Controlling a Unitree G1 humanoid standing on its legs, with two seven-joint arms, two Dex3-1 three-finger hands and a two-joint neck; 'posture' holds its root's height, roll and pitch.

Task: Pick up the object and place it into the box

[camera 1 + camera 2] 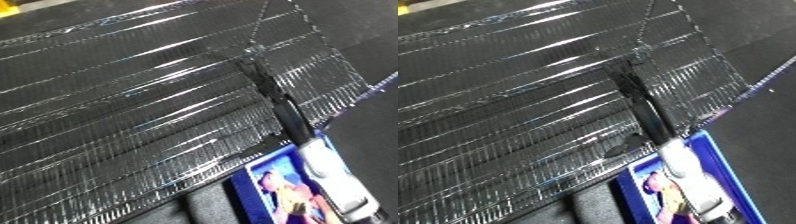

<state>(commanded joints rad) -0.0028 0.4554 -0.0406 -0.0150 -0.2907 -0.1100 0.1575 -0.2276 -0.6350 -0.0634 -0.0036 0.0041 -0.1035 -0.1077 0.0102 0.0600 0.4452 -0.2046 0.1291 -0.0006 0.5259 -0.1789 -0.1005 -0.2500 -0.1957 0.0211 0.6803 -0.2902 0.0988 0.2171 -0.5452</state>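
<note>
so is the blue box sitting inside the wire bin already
No, the blue box lies outside the wire bin, just past its near rim at the lower right, with the right arm over it.

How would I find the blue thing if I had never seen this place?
Start at the big shiny wire mesh bin that fills most of the view, then follow it down to its lower right corner. There sits a flat blue box with a colourful picture on its front, partly hidden by a white and silver forearm. It is the only bright blue thing among black and silver.
</note>
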